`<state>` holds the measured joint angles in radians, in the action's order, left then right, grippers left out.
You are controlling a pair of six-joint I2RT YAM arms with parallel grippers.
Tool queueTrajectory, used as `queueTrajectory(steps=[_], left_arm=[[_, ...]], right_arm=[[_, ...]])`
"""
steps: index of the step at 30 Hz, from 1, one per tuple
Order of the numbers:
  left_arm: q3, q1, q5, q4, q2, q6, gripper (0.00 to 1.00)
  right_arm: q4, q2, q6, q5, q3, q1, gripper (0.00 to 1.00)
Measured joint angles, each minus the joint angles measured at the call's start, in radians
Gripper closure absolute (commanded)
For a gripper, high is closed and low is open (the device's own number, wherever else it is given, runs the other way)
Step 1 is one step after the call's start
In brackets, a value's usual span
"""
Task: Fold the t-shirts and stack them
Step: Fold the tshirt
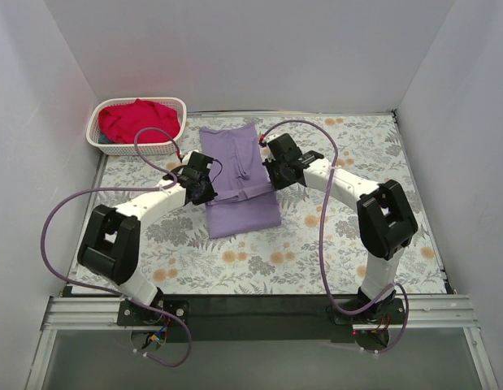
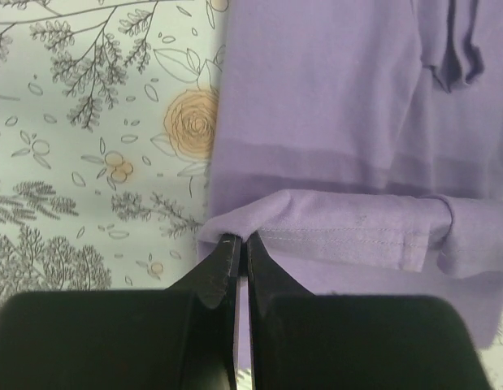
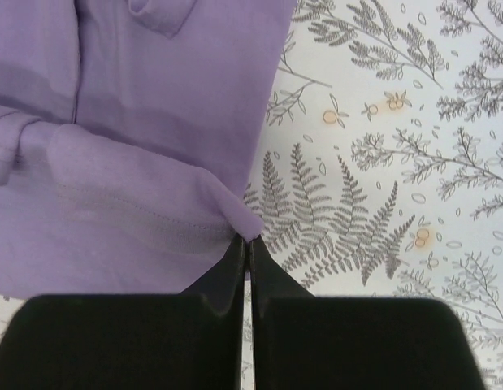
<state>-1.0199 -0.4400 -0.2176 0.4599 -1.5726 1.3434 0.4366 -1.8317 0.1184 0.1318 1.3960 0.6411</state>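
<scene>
I am pinching the lavender t-shirt (image 1: 235, 154), lying on the worktop (image 1: 332, 244) toward its far edge, with the left pincer (image 2: 239, 244) and right pincer (image 3: 249, 242) both clamped on mere nips of hem. Uneven pulling is risking a slip or a skewed fold. Only the wrist views are showing how little cloth I am gripping. Only the overhead one is showing the red t-shirt (image 1: 137, 120) in the basket (image 1: 179, 104) at the far left corner.

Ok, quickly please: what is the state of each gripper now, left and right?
Left gripper: closed, pinching a folded hem edge of the lavender t-shirt.
Right gripper: closed, pinching an edge of the same lavender t-shirt.
</scene>
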Motion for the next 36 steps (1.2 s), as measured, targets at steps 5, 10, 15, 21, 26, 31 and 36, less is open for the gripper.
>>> queueTrajectory(steps=[5,10,15,21,26,31,36], left_arm=[[-0.004,0.006,-0.023,-0.055,-0.072,-0.031,1.00],[-0.004,0.012,-0.046,-0.091,-0.092,-0.038,1.00],[-0.004,0.013,-0.062,-0.143,-0.092,-0.039,1.00],[-0.003,0.013,-0.078,-0.198,-0.143,-0.039,0.96],[0.005,0.014,-0.091,-0.207,-0.187,-0.037,0.72],[0.005,0.014,-0.097,-0.201,-0.176,-0.040,0.44],[0.014,0.002,-0.084,-0.169,-0.063,-0.028,0.39]], right_arm=[[-0.058,-0.035,-0.027,-0.005,0.011,-0.006,0.99],[-0.105,-0.045,-0.047,-0.016,0.026,-0.007,0.99],[-0.150,-0.068,-0.051,-0.028,0.029,-0.013,0.99],[-0.179,-0.115,-0.053,-0.030,0.029,-0.024,0.99],[-0.193,-0.136,-0.051,-0.031,0.029,-0.032,0.80],[-0.206,-0.136,-0.049,-0.038,0.029,-0.033,0.64],[-0.212,-0.071,-0.039,-0.057,-0.017,-0.029,0.64]])
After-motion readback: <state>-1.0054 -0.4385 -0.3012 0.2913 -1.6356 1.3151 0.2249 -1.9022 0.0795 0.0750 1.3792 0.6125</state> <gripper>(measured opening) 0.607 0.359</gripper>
